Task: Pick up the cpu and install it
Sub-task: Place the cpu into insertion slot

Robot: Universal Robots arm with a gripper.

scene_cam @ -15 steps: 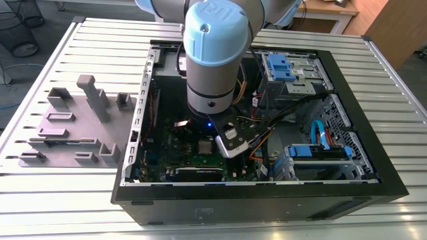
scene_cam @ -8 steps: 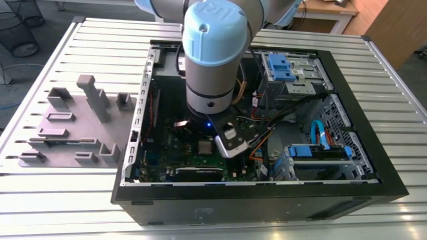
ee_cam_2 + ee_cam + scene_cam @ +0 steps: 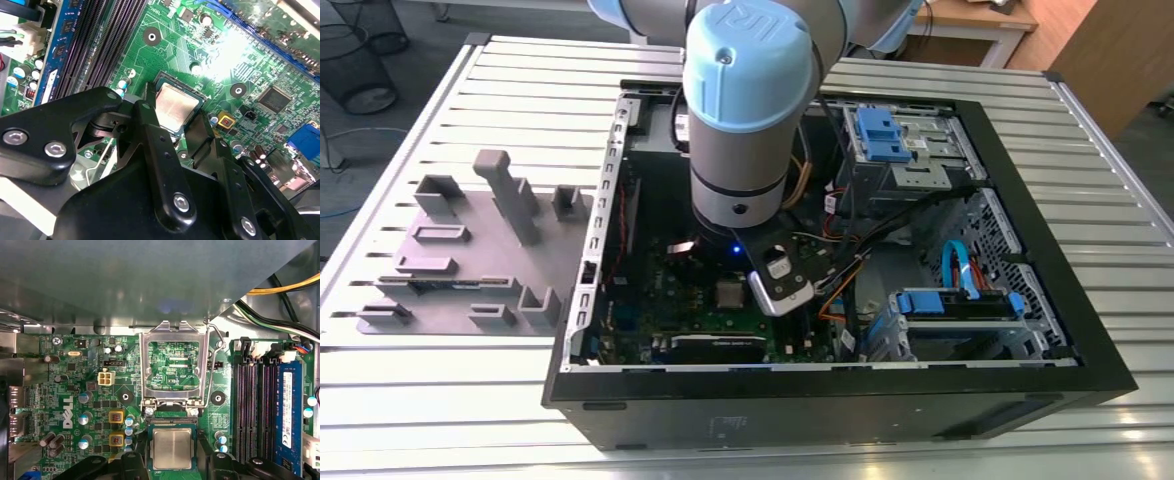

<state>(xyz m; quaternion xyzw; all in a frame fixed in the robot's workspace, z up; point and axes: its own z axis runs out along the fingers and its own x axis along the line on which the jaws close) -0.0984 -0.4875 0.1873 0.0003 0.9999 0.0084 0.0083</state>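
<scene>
- In the exterior view, the arm [image 3: 747, 120] hangs down into an open computer case [image 3: 854, 398] that lies on the slatted tabletop [image 3: 440, 420]. Grey fixture blocks [image 3: 480, 250] sit at nine o'clock of the case, on the exterior view's left.
- In the first wrist view, the cpu [image 3: 171, 449] lies flat at the socket [image 3: 171, 422] with its shiny top up. The hinged metal frame [image 3: 173, 365] stands open just beside it, and the memory slots [image 3: 250, 410] run apart from both. The black end effector [image 3: 172, 464] straddles the chip.
- In the second wrist view, the end effector [image 3: 172, 112] flanks the cpu [image 3: 175, 106] on the green motherboard [image 3: 250, 65]. It is pinching the chip.
</scene>
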